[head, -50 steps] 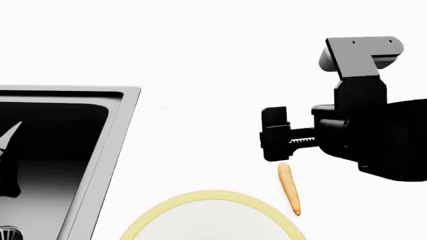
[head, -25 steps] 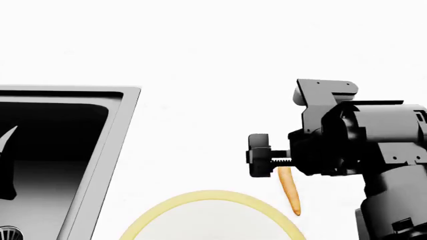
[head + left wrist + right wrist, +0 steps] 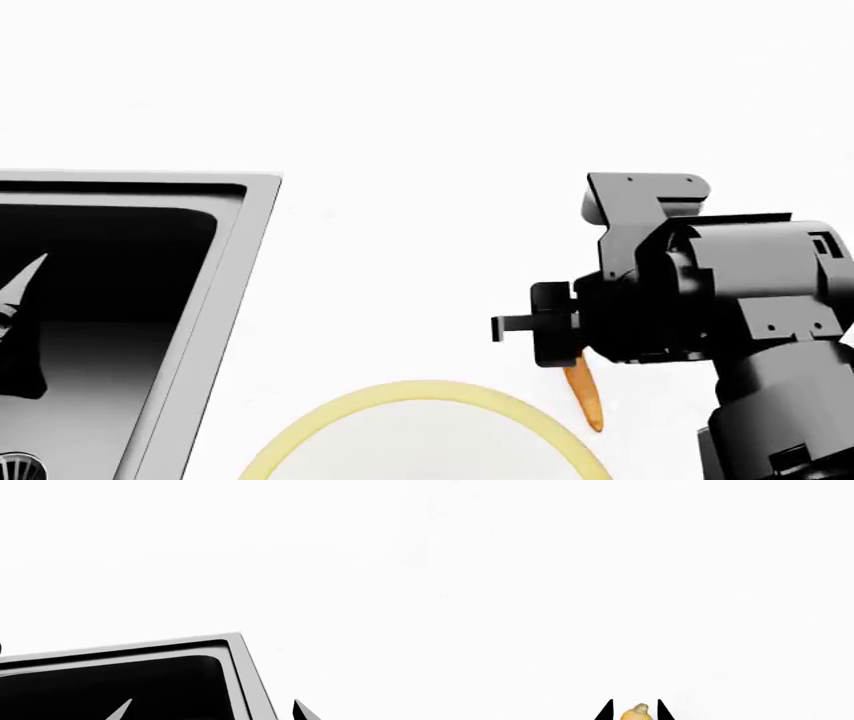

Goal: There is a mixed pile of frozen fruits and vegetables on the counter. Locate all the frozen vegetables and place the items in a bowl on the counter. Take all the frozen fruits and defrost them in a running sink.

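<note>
The right pincer [image 3: 634,711] stands over the thick end of the carrot [image 3: 638,714]. In the right wrist view its two black fingertips [image 3: 605,711] sit on either side of the carrot's pale top, narrowly apart, with the carrot filling the gap between them. Whether the tips press on the carrot or merely flank it cannot be told from these views. In the head view the right pincer [image 3: 541,328] and its dark arm cover the upper end of the carrot [image 3: 585,400]; the lower, tapered end shows below the arm, lying on the white table [image 3: 400,100].

The carrot lies just beside the bowl [image 3: 424,392], outside its yellow rim, on the side away from the sink. Only the far arc of the bowl's rim is in view at the lower edge of the head view.

The sink [image 3: 200,300] lies at the left of the head view, well apart from the carrot, with a grey rim and a dark basin. A round steel drain [image 3: 16,466] shows at its lower corner.

The left pincer [image 3: 213,711] shows only as two pointed tips in the left wrist view, set wide apart with nothing between them, above the corner of the sink [image 3: 237,680]. One tip is over the basin, the other over the table [image 3: 213,555].
</note>
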Motion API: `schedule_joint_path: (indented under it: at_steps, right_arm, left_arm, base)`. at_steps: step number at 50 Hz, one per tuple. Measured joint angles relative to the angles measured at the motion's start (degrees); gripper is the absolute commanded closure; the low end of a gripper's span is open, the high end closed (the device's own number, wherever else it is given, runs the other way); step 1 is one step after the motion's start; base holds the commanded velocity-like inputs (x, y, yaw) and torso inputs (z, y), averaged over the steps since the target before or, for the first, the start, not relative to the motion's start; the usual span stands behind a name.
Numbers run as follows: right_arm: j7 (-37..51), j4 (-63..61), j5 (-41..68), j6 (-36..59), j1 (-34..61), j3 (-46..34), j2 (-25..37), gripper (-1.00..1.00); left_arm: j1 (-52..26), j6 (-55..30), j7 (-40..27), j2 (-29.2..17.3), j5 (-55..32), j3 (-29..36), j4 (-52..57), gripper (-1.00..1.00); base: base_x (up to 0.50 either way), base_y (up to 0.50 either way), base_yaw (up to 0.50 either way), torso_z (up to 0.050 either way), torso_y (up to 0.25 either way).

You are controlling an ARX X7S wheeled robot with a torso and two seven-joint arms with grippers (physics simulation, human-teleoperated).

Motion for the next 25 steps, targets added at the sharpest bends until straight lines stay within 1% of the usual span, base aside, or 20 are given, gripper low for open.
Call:
schedule_joint_path:
  at_steps: [6, 16, 21, 25]
  right_arm:
    - [2.56, -2.25, 1.52, 0.7, -0.56, 1.26, 1.05, 1.0]
    - [6.33, -5.21, 2.72, 0.87, 1.2, 3.15, 3.07, 1.0]
    - [9.34, -9.97, 4.37, 2.6, 1.59, 4.85, 5.02, 1.0]
    - [13.47, -17.5, 7.8, 6.31, 1.38, 7.58, 7.49, 1.0]
  left_arm:
    - [0.09, 0.32, 0.11, 0.0, 0.2, 0.38, -0.13, -1.0]
    - [0.22, 0.14, 0.16, -0.66, -0.85, -0.19, 0.05, -1.0]
    - [0.07, -0.1, 0.0, -0.95, -1.53, -0.53, 0.12, -1.0]
    - [0.05, -0.13, -0.18, -1.03, -1.83, -0.7, 0.15, -1.0]
  base:
    - [0.0, 0.0, 0.0, 0.0, 0.0]
    - [0.0, 0.0, 0.0, 0.0, 0.0]
    - [0.0, 0.0, 0.0, 0.0, 0.0]
    - [0.0, 0.0, 0.0, 0.0, 0.0]
